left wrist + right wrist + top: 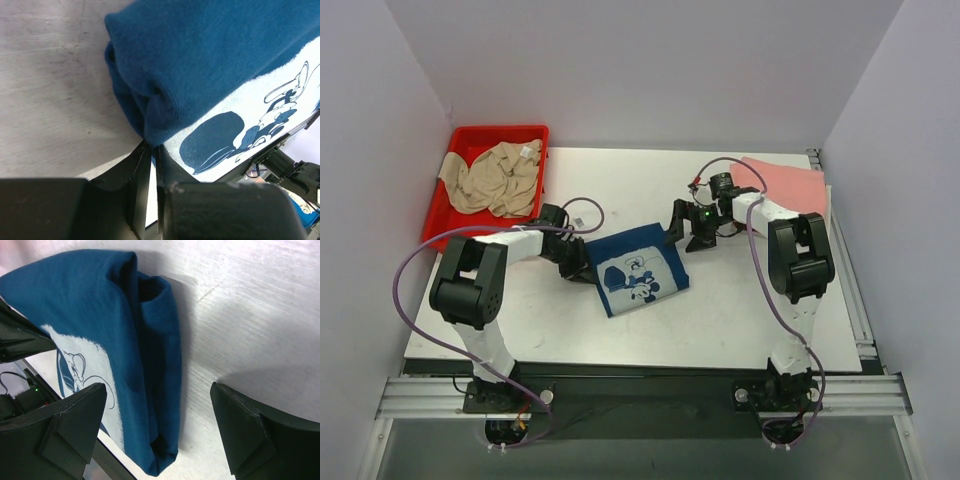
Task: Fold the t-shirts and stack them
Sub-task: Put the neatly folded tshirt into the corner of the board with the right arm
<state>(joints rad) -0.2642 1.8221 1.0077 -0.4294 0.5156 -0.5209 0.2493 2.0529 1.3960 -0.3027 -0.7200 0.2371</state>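
My left hand [152, 147] grips the blue shirt [210, 60] at its folded edge, right hand [157, 407] released; a sideways tug could undo the fold.

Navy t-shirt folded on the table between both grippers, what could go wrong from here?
The left gripper sits nearly closed at the navy t-shirt's bulky fold. Whether it grips cloth is unclear, so a pull could slip off or drag the fold open. The right gripper is open over the opposite layered edge; closing there might catch only some layers and skew the fold.
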